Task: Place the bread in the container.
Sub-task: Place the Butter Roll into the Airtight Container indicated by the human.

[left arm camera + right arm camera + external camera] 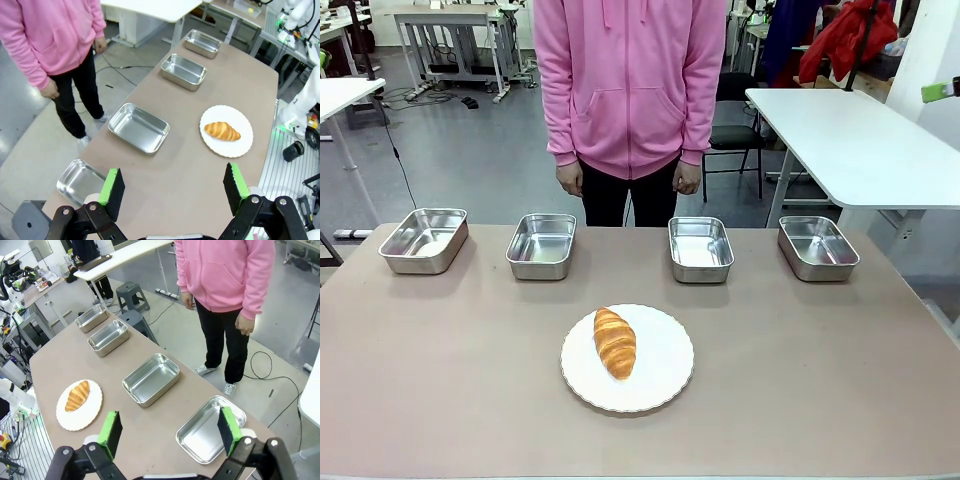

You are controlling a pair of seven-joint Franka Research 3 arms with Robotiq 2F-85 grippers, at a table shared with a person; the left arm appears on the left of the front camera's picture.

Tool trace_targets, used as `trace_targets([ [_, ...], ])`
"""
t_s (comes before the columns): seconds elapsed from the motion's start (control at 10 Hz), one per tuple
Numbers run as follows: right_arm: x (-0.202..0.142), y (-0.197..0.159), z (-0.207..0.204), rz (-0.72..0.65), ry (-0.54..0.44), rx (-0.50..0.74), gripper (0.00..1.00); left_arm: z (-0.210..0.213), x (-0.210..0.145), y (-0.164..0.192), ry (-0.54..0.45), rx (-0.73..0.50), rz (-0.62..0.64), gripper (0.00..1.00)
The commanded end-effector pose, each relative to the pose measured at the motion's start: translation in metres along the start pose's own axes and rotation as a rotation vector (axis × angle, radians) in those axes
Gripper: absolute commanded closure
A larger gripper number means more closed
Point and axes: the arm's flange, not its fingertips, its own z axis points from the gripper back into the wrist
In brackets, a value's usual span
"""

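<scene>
Shows the bread (615,342) on a white plate (662,372) centred on the table (840,350), long axis running near-to-far toward the steel trays (700,270). Finds left gripper (174,185) and right gripper (169,430) both empty, jaws fully spread, high over opposite ends, neither clearly nearer.

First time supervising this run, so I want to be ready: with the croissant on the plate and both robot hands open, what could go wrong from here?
The four steel trays look alike and nothing marks one, so the croissant could land in the wrong one.
It lies loose on the white plate; the left hand closing on it might crush it or shove the plate.
The person stands close behind the trays, near any reach there.
</scene>
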Motion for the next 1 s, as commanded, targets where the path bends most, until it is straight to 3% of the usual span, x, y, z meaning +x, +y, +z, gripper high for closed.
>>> trace_targets([
  [0.0, 0.001, 0.0024, -0.0005, 0.004, -0.007, 0.001, 0.0, 0.0002, 0.0005, -0.0015, -0.003, -0.002, -0.009, 0.0],
  [0.9, 0.001, 0.0024, -0.0005, 0.004, -0.007, 0.001, 0.0, 0.0002, 0.0005, -0.0015, -0.003, -0.002, -0.009, 0.0],
])
